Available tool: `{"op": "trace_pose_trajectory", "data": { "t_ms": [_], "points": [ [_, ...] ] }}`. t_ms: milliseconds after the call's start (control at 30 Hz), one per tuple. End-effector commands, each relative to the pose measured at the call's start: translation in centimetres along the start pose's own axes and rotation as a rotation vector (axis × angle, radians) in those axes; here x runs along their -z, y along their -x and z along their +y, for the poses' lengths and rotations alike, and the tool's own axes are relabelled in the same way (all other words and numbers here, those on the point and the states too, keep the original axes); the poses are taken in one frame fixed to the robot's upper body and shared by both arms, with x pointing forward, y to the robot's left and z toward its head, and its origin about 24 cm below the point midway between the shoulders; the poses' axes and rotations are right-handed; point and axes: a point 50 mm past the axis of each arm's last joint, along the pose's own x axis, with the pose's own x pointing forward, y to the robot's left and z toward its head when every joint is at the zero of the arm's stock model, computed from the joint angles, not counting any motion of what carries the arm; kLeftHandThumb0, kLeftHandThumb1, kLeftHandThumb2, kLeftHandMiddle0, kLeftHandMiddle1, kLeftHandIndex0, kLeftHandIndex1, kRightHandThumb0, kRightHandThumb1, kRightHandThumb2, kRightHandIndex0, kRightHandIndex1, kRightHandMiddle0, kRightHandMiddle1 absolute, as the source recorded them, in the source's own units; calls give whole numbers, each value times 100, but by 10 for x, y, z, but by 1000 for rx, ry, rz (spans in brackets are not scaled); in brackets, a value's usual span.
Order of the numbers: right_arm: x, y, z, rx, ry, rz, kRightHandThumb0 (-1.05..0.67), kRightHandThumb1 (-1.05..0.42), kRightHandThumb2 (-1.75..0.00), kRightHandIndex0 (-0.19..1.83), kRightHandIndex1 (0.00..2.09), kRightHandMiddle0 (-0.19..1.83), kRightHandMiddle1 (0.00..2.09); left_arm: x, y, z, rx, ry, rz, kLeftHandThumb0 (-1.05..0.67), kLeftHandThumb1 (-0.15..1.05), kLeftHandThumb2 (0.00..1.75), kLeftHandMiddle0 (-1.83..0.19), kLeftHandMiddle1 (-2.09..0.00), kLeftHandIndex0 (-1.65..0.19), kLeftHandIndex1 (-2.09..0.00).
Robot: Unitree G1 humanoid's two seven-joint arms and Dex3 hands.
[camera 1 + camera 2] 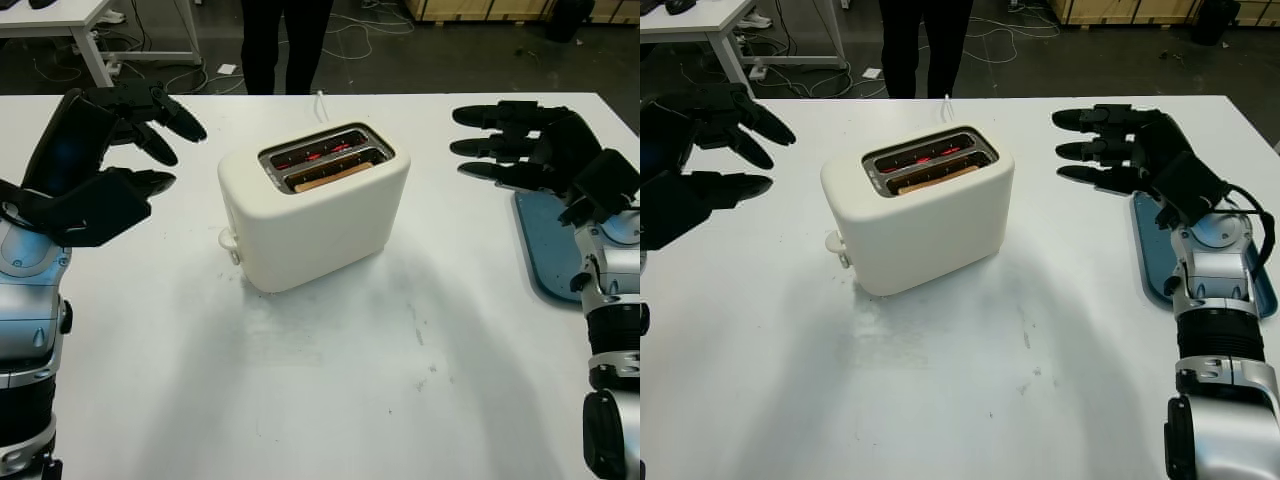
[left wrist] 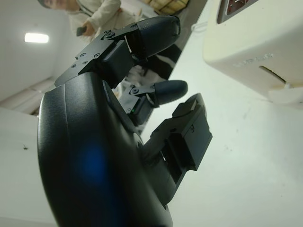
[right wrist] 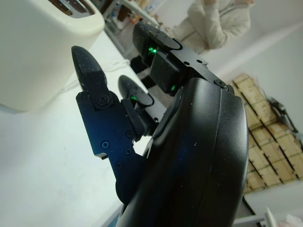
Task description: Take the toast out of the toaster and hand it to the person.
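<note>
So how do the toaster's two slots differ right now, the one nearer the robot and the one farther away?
The near slot holds a slice of toast, its tan edge sitting low, about level with the slot's rim. The far slot shows no bread, and its red glowing elements are in plain sight. Both slots lie side by side in the top of the cream toaster and are the same shape. The left hand and the right hand are open, one on either side of the toaster.

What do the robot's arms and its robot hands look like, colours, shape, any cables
Each robot hand, left and right, is glossy black with three thick, rounded, jointed fingers. The forearms are silver-grey metal with black ring segments at the joints. A thin black cable loops beside the right wrist. In the right wrist view small green lights glow on the finger housings, and screw heads dot the black plates.
</note>
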Motion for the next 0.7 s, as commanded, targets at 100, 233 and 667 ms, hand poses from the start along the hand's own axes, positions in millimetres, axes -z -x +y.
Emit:
{"op": "trace_pose_trajectory", "data": {
  "t_ms": [100,233,667],
  "points": [
    [-1,0,1,6,1,-8,-38,-76,0,94,0,84,0,-2,1,4,-9,-11,-14,65,79,12,-78,-119,-74,-98],
    [0,1,1,7,-4,-9,-39,-76,0,95,0,84,0,-2,1,4,-11,-15,-13,65,79,11,-79,-119,-74,-98],
    [2,4,1,19,-19,0,-36,-76,0,94,0,84,0,-3,-4,2,0,-22,-8,64,79,10,-80,-118,-75,-98]
  ]
}}
